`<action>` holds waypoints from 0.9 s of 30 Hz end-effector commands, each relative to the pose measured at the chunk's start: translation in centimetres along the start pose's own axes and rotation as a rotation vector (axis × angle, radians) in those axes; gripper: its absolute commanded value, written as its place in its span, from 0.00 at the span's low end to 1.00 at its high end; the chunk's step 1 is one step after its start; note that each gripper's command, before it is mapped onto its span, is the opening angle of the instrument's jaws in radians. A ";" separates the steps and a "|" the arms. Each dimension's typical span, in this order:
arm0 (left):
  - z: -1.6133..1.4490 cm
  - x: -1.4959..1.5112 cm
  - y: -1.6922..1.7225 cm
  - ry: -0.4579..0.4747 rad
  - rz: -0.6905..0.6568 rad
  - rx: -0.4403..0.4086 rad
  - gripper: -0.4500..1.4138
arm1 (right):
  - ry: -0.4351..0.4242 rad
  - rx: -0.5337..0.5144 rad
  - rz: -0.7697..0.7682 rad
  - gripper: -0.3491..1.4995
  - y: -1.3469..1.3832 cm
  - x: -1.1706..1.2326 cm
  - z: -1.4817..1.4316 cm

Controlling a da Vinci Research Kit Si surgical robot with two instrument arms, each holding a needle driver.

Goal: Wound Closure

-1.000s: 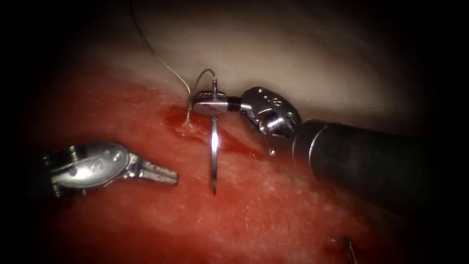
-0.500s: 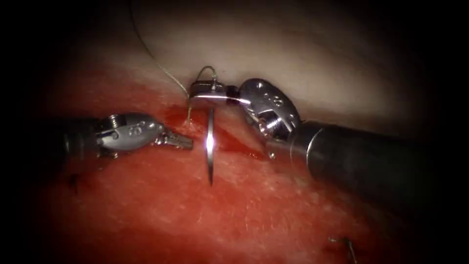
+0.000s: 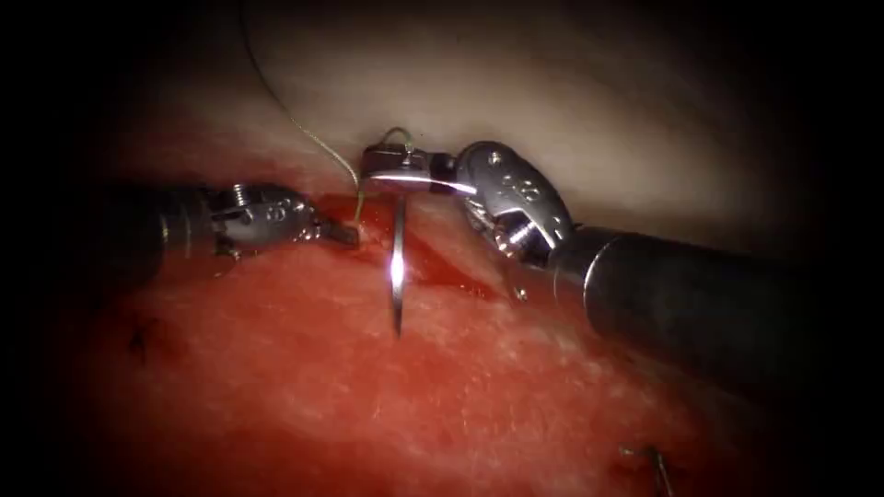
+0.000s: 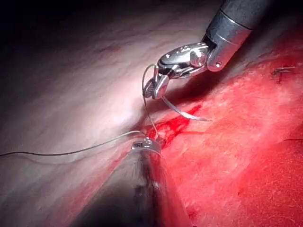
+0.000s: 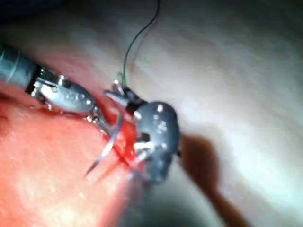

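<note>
At frame centre, the right tool point(image 3: 398, 171) clamps the needle point(image 3: 398, 267) near its thread end, point free above the cut point(image 3: 433, 267); the left tool point(image 3: 343, 232), seemingly closed and empty, reaches the cut's left end.

two tools point(image 3: 341, 232) point(image 3: 398, 172), one needle point(image 3: 398, 267), one thread point(image 3: 304, 129), one tissue point(image 3: 479, 396) with one cut point(image 3: 433, 267).

Needle point(image 3: 398, 267) hangs from right claw point(image 3: 394, 171) over the cut point(image 3: 433, 267); left claw point(image 3: 343, 233) just left of it, at the cut's left end.
</note>
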 end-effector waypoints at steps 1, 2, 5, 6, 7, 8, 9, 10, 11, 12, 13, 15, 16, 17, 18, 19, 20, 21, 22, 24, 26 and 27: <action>0.10 0.01 -0.03 -0.010 0.006 -0.016 0.00 | 0.002 0.003 -0.006 0.00 0.03 -0.05 0.08; 0.11 0.01 -0.05 -0.021 0.008 -0.019 0.00 | 0.002 0.003 -0.012 0.00 0.03 -0.05 0.08; 0.16 0.05 -0.13 -0.071 0.014 -0.039 0.00 | 0.003 0.009 -0.044 0.00 0.03 -0.07 0.08; 0.20 0.08 -0.18 -0.114 0.018 -0.057 0.00 | 0.007 0.011 -0.063 0.00 0.04 -0.08 0.09; 0.21 0.08 -0.20 -0.136 0.021 -0.064 0.00 | 0.009 0.010 -0.069 0.00 0.05 -0.09 0.09; 0.21 0.08 -0.20 -0.136 0.021 -0.064 0.00 | 0.009 0.010 -0.069 0.00 0.05 -0.09 0.09; 0.26 0.10 -0.24 -0.187 0.027 -0.082 0.00 | 0.010 0.011 -0.089 0.00 0.06 -0.11 0.11; 0.28 0.10 -0.25 -0.208 0.029 -0.091 0.00 | 0.010 0.010 -0.095 0.00 0.07 -0.11 0.11; 0.31 0.10 -0.25 -0.231 0.032 -0.097 0.00 | 0.013 0.009 -0.096 0.00 0.08 -0.12 0.12; 0.37 0.08 -0.25 -0.277 0.041 -0.112 0.00 | 0.018 0.007 -0.108 0.00 0.10 -0.12 0.12; 0.40 0.06 -0.24 -0.304 0.047 -0.124 0.00 | 0.018 0.007 -0.114 0.00 0.11 -0.13 0.12; 0.45 0.01 -0.22 -0.345 0.054 -0.149 0.00 | 0.025 0.008 -0.120 0.00 0.12 -0.13 0.12; 0.47 -0.01 -0.21 -0.363 0.057 -0.162 0.00 | 0.024 0.008 -0.126 0.00 0.13 -0.13 0.12; 0.49 -0.04 -0.20 -0.384 0.059 -0.182 0.00 | 0.026 0.011 -0.126 0.00 0.13 -0.13 0.12; 0.50 -0.06 -0.20 -0.399 0.060 -0.195 0.00 | 0.029 0.013 -0.138 0.00 0.13 -0.13 0.12; 0.51 -0.07 -0.21 -0.416 0.061 -0.209 0.00 | 0.030 0.015 -0.144 0.00 0.13 -0.13 0.12; 0.52 -0.07 -0.23 -0.429 0.055 -0.225 0.00 | 0.034 0.017 -0.156 0.00 0.13 -0.13 0.12; 0.52 -0.07 -0.26 -0.443 0.045 -0.230 0.00 | 0.038 0.018 -0.168 0.00 0.14 -0.13 0.13; 0.52 -0.07 -0.28 -0.453 0.033 -0.240 0.00 | 0.042 0.020 -0.180 0.00 0.14 -0.13 0.13; 0.52 -0.07 -0.32 -0.467 0.001 -0.268 0.00 | 0.049 0.019 -0.198 0.00 0.16 -0.14 0.15; 0.53 -0.07 -0.36 -0.471 -0.012 -0.285 0.00 | 0.054 0.014 -0.206 0.00 0.18 -0.15 0.17; 0.54 -0.06 -0.39 -0.470 -0.018 -0.290 0.00 | 0.062 0.009 -0.214 0.00 0.20 -0.17 0.19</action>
